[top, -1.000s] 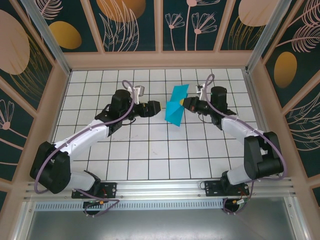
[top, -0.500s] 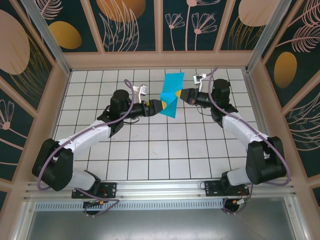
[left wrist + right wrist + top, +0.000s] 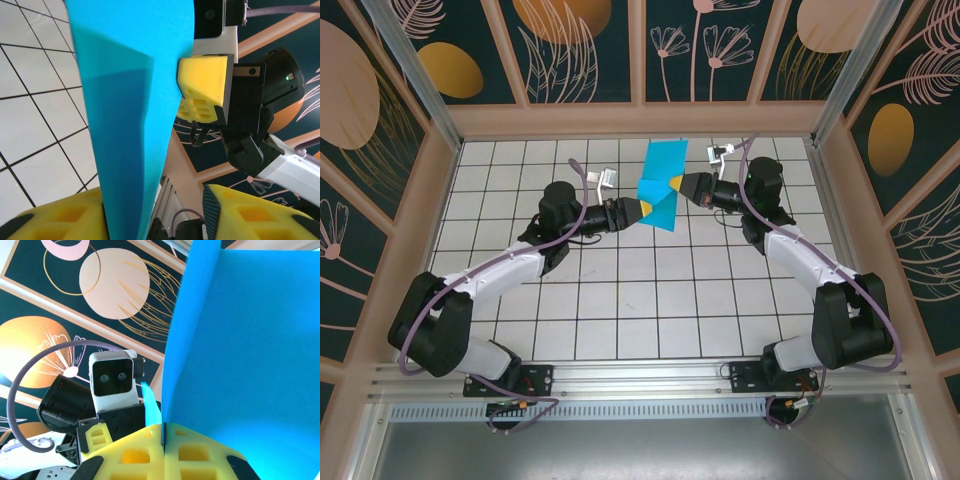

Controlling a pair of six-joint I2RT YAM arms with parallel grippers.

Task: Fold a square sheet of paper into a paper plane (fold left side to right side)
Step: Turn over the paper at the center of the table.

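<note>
The square sheet of paper (image 3: 661,180) is teal, folded with a crease, and hangs in the air above the far middle of the table between both grippers. My right gripper (image 3: 678,186) is shut on its right edge; in the right wrist view the yellow pads (image 3: 145,455) pinch the sheet (image 3: 240,340) partway along that edge. My left gripper (image 3: 634,210) straddles the sheet's lower left edge. In the left wrist view the paper (image 3: 135,125) lies against the left finger (image 3: 60,217), while the other finger (image 3: 240,210) stands apart with a clear gap. The left gripper (image 3: 155,212) is open.
The white gridded table (image 3: 620,300) is walled by wooden-framed floral panels (image 3: 585,50). The right gripper's yellow finger (image 3: 205,90) sits close behind the sheet in the left wrist view. The left wrist camera housing (image 3: 112,377) faces the right gripper just beyond the paper.
The right gripper has lifted the sheet up and toward the back. The left gripper has moved right onto the sheet's edge, and its jaws have narrowed from wide open.
</note>
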